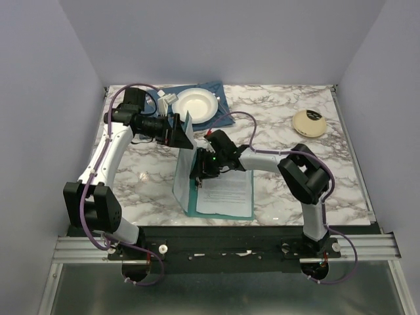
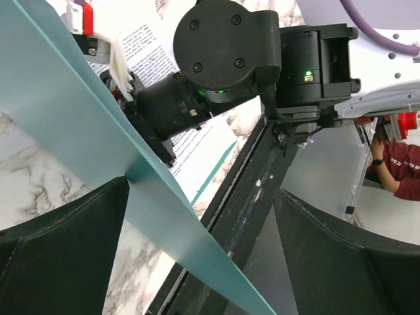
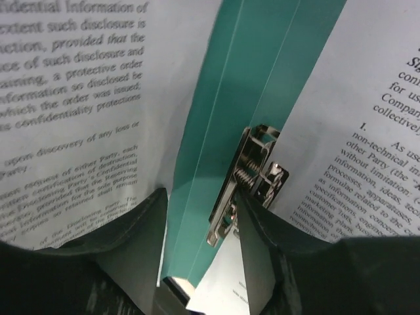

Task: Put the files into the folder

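1. Lying on the marble tabletop [image 1: 141,180], just ahead of the arm bases, is the teal folder [image 1: 190,209]. Its back is flat and its front cover is lifted, standing up on the left side.
2. The files [image 1: 226,190] rest on the folder's flat back, to the right of the raised cover: white sheets of dense black print, top sheet face up.
3. The left gripper [image 1: 176,131] is at the far top edge of the raised cover. In the wrist view its jaws stand wide apart [image 2: 200,197] and the cover [image 2: 79,111] runs diagonally through the gap, close by one finger [image 2: 65,249] and well clear of the other. Nothing is pinched.
4. The right gripper [image 1: 202,167] is down over the folder's spine, between the cover and the files.
5. In the right wrist view the jaws are partway apart [image 3: 200,203], straddling the teal spine strip [image 3: 223,98]. The small metal clip [image 3: 252,174] lies against the inner face of one finger [image 3: 262,262]. No squeeze on the clip is evident.
6. Printed pages [image 3: 72,98] show on both sides of the spine.
7. Beyond the folder, at the far edge, a white plate [image 1: 195,104] sits on a dark blue cloth [image 1: 220,98].
8. Well to the folder's right and farther back lies a tan round disc [image 1: 309,123], on its own.
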You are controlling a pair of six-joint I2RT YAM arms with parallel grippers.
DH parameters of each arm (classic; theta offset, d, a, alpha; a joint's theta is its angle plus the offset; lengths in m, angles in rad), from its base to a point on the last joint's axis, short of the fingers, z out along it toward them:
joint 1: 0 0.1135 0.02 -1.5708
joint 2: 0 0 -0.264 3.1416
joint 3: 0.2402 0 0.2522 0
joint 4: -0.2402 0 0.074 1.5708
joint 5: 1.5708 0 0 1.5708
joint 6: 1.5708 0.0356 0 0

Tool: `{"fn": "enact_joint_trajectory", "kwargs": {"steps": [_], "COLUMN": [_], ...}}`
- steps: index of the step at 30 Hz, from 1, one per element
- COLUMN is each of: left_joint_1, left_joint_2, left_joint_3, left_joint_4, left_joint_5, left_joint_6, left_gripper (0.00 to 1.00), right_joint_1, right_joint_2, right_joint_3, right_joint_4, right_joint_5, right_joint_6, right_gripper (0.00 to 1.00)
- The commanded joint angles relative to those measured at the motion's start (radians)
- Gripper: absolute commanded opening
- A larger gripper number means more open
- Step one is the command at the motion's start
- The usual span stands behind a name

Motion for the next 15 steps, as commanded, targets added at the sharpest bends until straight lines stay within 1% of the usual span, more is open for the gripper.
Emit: {"fn": "enact_joint_trajectory", "kwargs": {"steps": [1, 3, 4, 6, 7, 8, 9, 10, 12, 13, 15], "left_joint_1": [-0.040, -0.061, -0.070, -0.101, -0.110, -0.120, -0.138, -0.149, -0.169, -0.195, -0.224], "left_joint_2": [-0.017, -0.010, -0.008, -0.005, -0.005, -0.003, 0.001, 0.004, 0.013, 0.018, 0.036], "left_joint_3": [0.021, 0.021, 0.023, 0.032, 0.035, 0.043, 0.046, 0.049, 0.053, 0.055, 0.059], "left_joint_4": [0.005, 0.011, 0.011, 0.017, 0.016, 0.017, 0.019, 0.017, 0.025, 0.026, 0.038], "left_joint_5": [0.028, 0.029, 0.031, 0.013, 0.010, -0.006, -0.007, -0.015, -0.027, -0.030, -0.046], "left_joint_6": [-0.036, -0.037, -0.037, -0.063, -0.065, -0.068, -0.069, -0.071, -0.075, -0.079, -0.086], "left_gripper": [0.99, 0.99, 0.99, 0.99, 0.99, 0.99, 0.99, 0.99, 0.99, 0.99, 0.99], "right_joint_1": [-0.048, -0.096, -0.111, -0.159, -0.174, -0.199, -0.209, -0.222, -0.268, -0.286, -0.338], "right_joint_2": [-0.167, -0.227, -0.283, -0.340, -0.365, -0.428, -0.452, -0.485, -0.560, -0.581, -0.636], "right_joint_3": [-0.074, -0.106, -0.141, -0.172, -0.183, -0.205, -0.212, -0.222, -0.271, -0.287, -0.356], "right_joint_4": [-0.098, -0.123, -0.146, -0.158, -0.203, -0.233, -0.270, -0.336, -0.382, -0.419, -0.431], "right_joint_5": [-0.047, -0.051, -0.053, -0.073, -0.064, -0.038, 0.043, 0.088, 0.194, 0.214, 0.248], "right_joint_6": [-0.079, -0.113, -0.122, -0.156, -0.166, -0.177, -0.203, -0.213, -0.219, -0.216, -0.213], "right_gripper": [0.57, 0.58, 0.58, 0.59, 0.59, 0.60, 0.60, 0.60, 0.60, 0.60, 0.60]}}
